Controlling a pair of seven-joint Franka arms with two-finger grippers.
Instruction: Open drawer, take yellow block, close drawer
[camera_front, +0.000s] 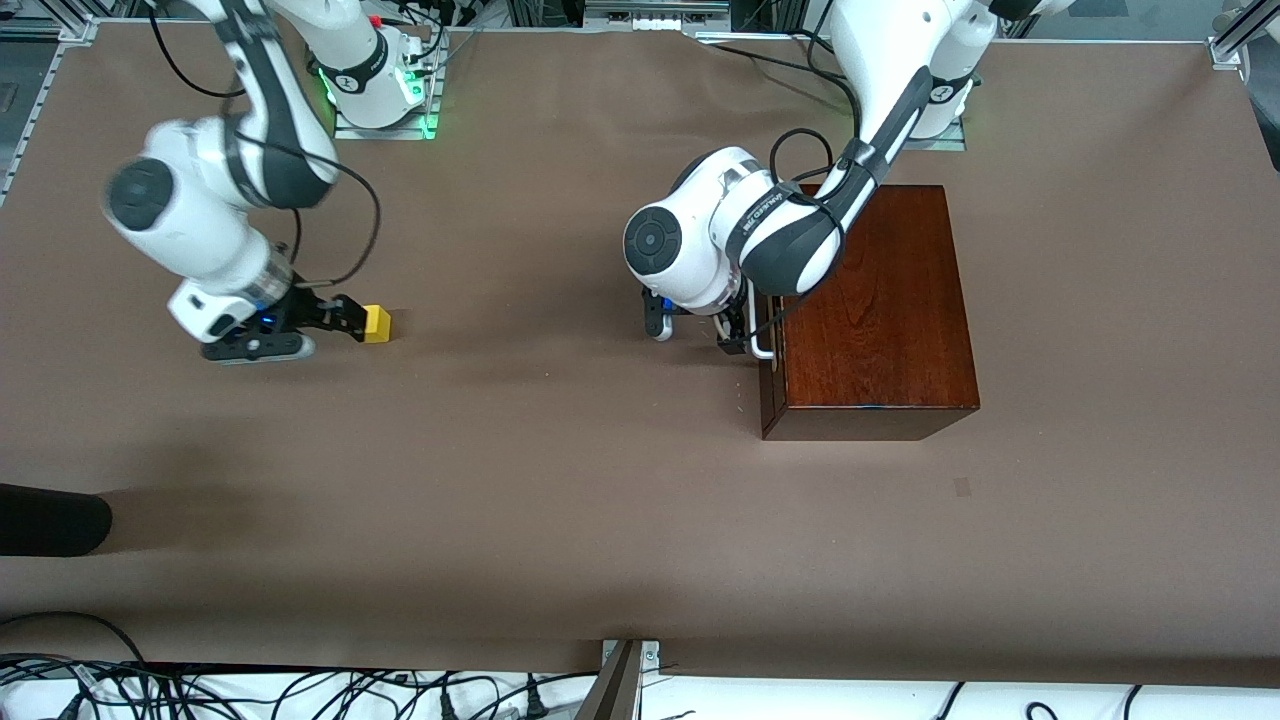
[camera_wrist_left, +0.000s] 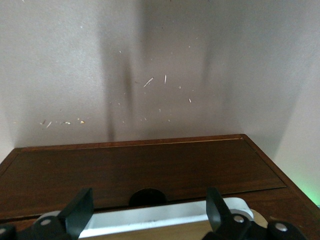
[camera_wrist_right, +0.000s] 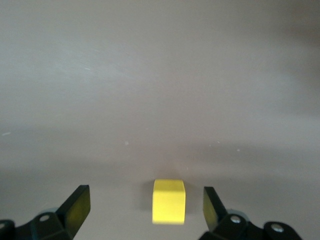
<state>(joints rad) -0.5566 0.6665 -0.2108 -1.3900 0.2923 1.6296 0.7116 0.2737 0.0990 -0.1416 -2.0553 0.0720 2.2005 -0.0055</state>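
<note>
The yellow block (camera_front: 377, 323) sits on the brown table toward the right arm's end. My right gripper (camera_front: 352, 320) is well above the block, open; in the right wrist view the block (camera_wrist_right: 169, 201) lies on the table below the spread fingers (camera_wrist_right: 75, 209), touching neither. The dark reddish-brown box (camera_front: 880, 300) stands toward the left arm's end, and its drawer (camera_front: 771, 385) looks shut. My left gripper (camera_front: 745, 335) is at the white handle (camera_front: 763, 340), open. In the left wrist view the handle (camera_wrist_left: 165, 217) lies between the fingers (camera_wrist_left: 80, 212), against the dark drawer front (camera_wrist_left: 150, 170).
A black object (camera_front: 50, 520) juts in at the table's edge nearer to the camera, at the right arm's end. Cables (camera_front: 300, 690) run along the near edge below the table. The left arm's elbow (camera_front: 700, 240) hangs over the table beside the box.
</note>
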